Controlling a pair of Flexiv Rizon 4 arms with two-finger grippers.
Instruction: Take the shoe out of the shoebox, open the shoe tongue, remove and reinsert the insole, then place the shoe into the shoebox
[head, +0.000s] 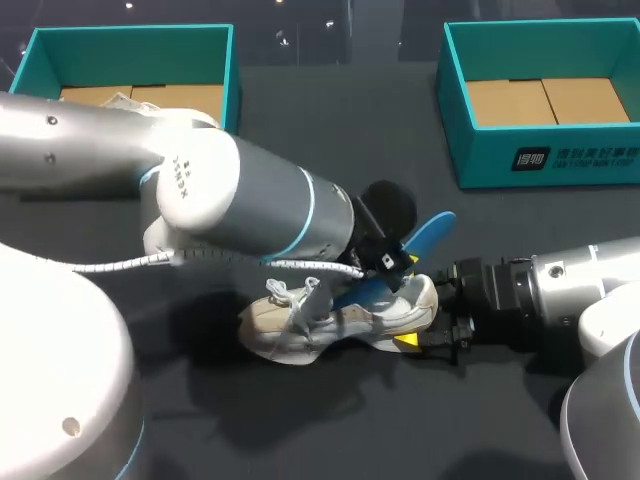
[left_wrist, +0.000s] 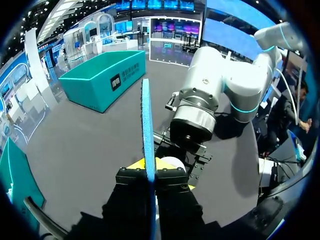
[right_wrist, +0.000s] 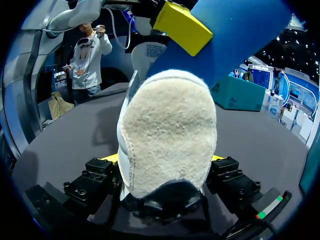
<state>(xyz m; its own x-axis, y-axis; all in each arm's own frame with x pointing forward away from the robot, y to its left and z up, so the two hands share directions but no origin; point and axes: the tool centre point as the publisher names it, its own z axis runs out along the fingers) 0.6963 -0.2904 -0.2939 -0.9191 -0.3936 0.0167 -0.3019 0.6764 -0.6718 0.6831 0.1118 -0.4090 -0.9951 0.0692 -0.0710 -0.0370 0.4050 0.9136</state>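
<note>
Shoe (head: 330, 325), cream and white with loose white laces, rests on the dark table (head: 330, 130), its fuzzy rounded heel clamped by the right gripper (head: 420, 322); the left gripper (head: 393, 262) pinches the thin blue insole (head: 428, 235) above it; the teal cardboard shoebox (head: 540, 160) beyond carries black print

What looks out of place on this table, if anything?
The blue insole juts up at a slant from the shoe, pinched in the left gripper, while the right gripper clamps the heel. Nothing looks spilled or damaged.
</note>
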